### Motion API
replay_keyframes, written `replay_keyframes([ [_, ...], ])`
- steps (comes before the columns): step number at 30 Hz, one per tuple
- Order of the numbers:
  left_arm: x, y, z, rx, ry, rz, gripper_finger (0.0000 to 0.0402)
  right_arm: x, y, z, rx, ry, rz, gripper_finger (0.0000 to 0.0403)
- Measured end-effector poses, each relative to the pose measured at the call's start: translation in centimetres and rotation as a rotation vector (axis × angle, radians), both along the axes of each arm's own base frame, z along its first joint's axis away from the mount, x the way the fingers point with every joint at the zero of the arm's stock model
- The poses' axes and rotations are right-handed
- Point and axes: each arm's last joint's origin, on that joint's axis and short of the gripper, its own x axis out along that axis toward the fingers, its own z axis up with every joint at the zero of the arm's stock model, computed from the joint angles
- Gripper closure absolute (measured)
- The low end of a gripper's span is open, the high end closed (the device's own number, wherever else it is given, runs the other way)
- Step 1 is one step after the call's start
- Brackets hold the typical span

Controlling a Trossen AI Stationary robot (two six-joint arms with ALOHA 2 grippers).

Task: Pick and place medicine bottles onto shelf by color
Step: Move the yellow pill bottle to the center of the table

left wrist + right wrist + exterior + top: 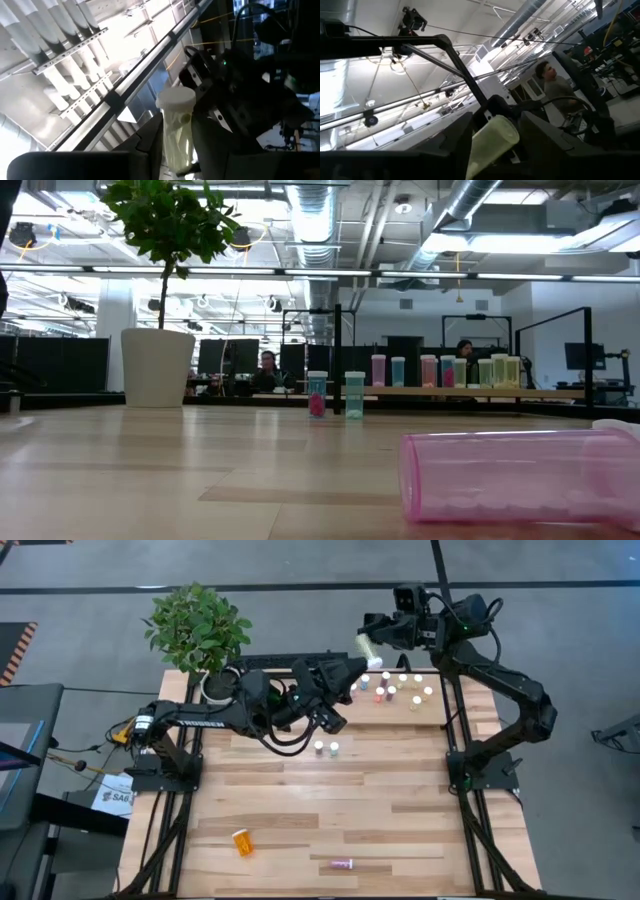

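Note:
A pale yellow medicine bottle point(367, 647) with a white cap is held in the air over the shelf's far edge, between both grippers. My left gripper point(360, 664) reaches it from the table's left and my right gripper point(383, 633) from the far right. Only the left is shut on it; the right is half open. The shelf point(440, 712) at the far right carries several upright bottles point(404, 680), which also show in the low view point(428, 370). Two bottles point(327, 748) stand on the table. An orange bottle point(243, 841) and a pink one point(343, 864) lie near the front edge. My left gripper has the bottle's yellow body point(174, 137) between its two fingers, near the bottle's capped end point(175, 98). The bottle is lifted clear of the shelf. My right gripper has the same bottle's body point(487, 145) between its two fingers point(540, 142), coming from the opposite end. The bottle's white-capped end point(496, 128) points away from it toward the left gripper.
A white plant pot point(214, 686) with a leafy plant stands at the table's far left, close to my left arm. The pink lying bottle point(520, 475) fills the near right of the low view. People sit at desks in the room behind the table.

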Motion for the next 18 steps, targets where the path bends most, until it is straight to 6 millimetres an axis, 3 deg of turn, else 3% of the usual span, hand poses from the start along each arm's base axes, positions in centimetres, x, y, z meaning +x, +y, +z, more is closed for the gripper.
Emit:
replay_keyframes([
  [7, 0.0, 0.0, 0.0, -0.053, -0.018, -0.039, 0.0312, 0.2, 0.5, -0.1, -0.044, 0.004, 0.027, 0.0182],
  [14, -0.1, 0.1, 0.1, -0.116, -0.033, -0.032, 0.0311, 0.2, 0.6, -0.1, -0.031, 0.030, 0.065, 0.0215],
  [18, -0.3, -0.4, -0.1, -0.335, -0.087, 0.023, 0.0311, -1.2, 0.6, 0.3, -0.095, 0.073, 0.129, 0.0231],
])
